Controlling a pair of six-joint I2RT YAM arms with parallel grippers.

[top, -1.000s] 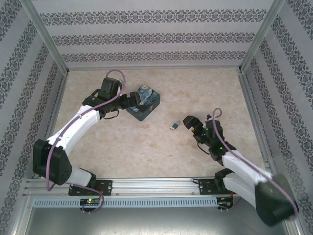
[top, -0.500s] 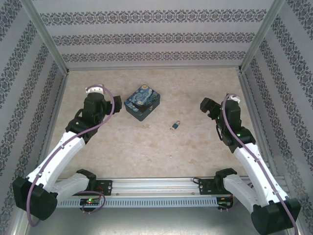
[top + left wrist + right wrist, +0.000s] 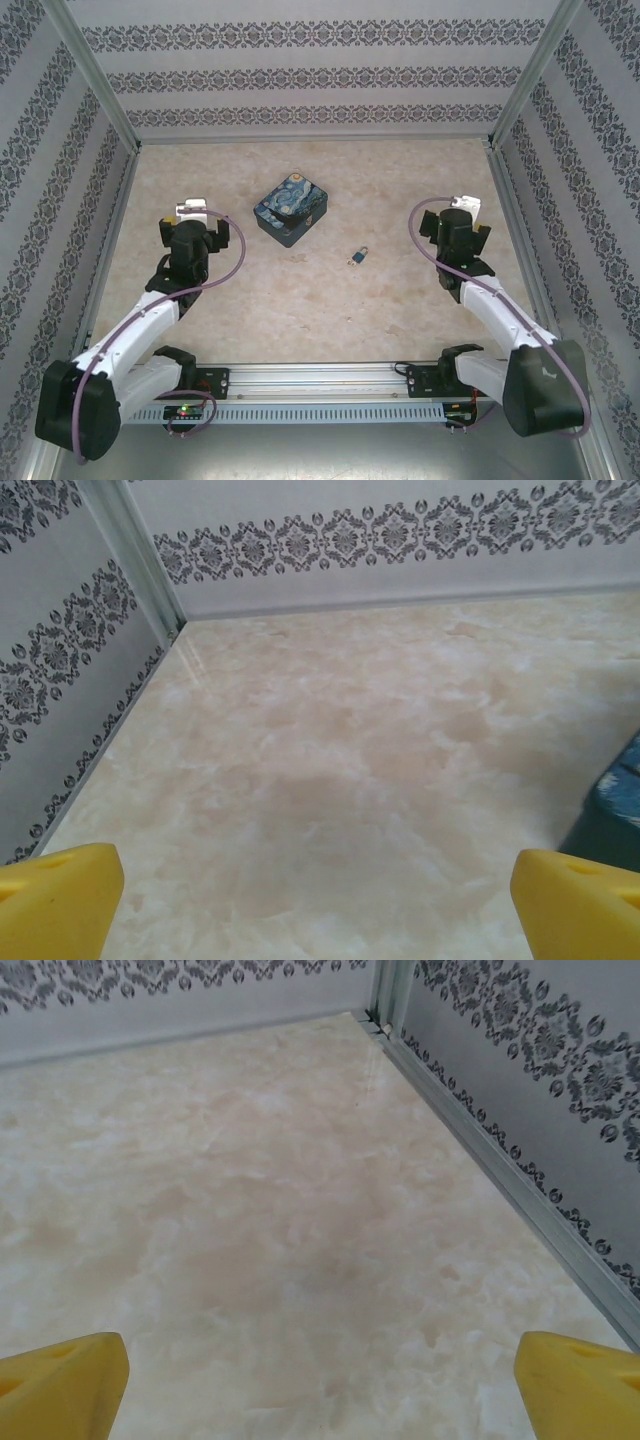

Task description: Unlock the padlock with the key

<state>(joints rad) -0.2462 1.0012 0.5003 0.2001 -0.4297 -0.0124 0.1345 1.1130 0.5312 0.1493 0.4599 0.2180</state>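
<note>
Here, the left gripper (image 3: 320,912) stands spread wide, its yellow fingertips (image 3: 55,900) at the two lower corners of the wrist view with bare table (image 3: 330,780) between them; it holds nothing. The right gripper (image 3: 320,1392) is spread just as wide over bare table near the right wall (image 3: 520,1080), also empty. Between the two arms, nearer the right one, the tiny blue padlock (image 3: 357,256) lies on the table, well apart from both grippers. Farther back and to its left sits the square painted tin box (image 3: 291,207), lid on, contents hidden.
</note>
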